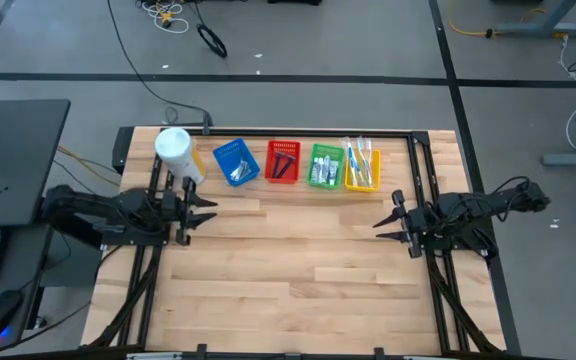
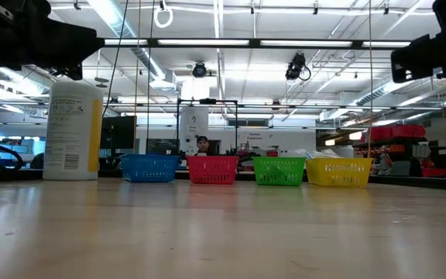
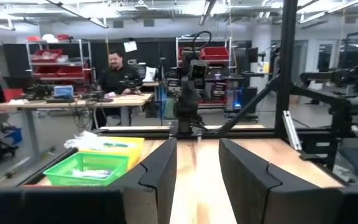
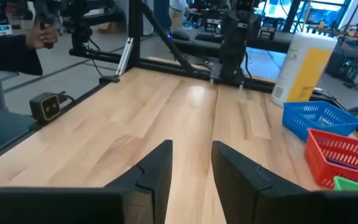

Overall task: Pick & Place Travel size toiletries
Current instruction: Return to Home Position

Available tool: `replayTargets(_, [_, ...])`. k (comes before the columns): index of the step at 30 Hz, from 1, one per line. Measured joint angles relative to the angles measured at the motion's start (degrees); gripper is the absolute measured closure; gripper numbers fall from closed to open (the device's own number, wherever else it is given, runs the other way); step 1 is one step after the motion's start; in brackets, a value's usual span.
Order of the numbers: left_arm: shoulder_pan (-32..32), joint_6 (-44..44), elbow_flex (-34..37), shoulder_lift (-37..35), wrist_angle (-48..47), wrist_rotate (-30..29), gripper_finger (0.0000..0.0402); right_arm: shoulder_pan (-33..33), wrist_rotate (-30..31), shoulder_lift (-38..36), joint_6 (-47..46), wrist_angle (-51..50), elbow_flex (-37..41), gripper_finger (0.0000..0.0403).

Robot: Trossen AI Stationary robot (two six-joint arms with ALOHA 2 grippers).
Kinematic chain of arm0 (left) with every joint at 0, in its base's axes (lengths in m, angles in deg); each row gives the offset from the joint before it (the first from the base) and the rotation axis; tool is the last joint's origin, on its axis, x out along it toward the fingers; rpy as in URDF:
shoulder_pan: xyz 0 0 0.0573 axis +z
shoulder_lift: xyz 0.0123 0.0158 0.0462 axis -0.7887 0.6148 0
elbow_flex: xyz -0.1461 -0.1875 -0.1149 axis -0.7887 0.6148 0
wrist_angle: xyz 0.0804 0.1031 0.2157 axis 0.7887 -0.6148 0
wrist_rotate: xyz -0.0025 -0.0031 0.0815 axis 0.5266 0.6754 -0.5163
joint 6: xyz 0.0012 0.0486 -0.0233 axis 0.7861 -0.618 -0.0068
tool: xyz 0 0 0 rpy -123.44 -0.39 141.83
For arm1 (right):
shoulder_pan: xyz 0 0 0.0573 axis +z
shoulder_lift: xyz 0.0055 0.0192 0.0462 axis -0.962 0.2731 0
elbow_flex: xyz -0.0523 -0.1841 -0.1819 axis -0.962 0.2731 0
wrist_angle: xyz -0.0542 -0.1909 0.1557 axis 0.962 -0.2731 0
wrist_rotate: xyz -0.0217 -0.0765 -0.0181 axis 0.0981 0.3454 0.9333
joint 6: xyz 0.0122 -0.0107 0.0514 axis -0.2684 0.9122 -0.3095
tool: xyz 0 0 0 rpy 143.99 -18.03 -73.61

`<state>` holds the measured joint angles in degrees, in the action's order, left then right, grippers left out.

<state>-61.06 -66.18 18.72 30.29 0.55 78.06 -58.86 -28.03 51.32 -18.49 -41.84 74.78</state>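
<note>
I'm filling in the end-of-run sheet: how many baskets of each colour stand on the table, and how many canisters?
Blue basket: 1
Red basket: 1
Green basket: 1
Yellow basket: 1
White canister: 1
Total: 5

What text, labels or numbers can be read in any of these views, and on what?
Nothing is legible in any view.
White canister: printed label with lines of text beside a yellow panel, too small to read.
White sheet hung on the dark curtain in the room behind, left wrist view: blurred, unreadable.
Toiletries, high view: any print is too small to read.
</note>
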Motion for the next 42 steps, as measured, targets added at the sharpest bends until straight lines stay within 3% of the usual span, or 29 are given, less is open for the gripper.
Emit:
replayTargets(7, [3.2,0.5,0.0,-0.5,-0.3,-1.1,0.0274,0.0,-4.7,-7.8,0.0,-6.9,0.0,0.0283])
replayTargets(12, [4.5,1.2,0.0,-1.1,-1.6,-1.4,0.0274,0.0,-4.1,-7.7,0.0,-9.3,-0.5,0.0283])
replayTargets(42, [4.8,4.2,0.1,-0.4,-4.3,-1.3,0.0274,0.0,-2.5,-7.7,-2.6,3.3,4.7,0.0283])
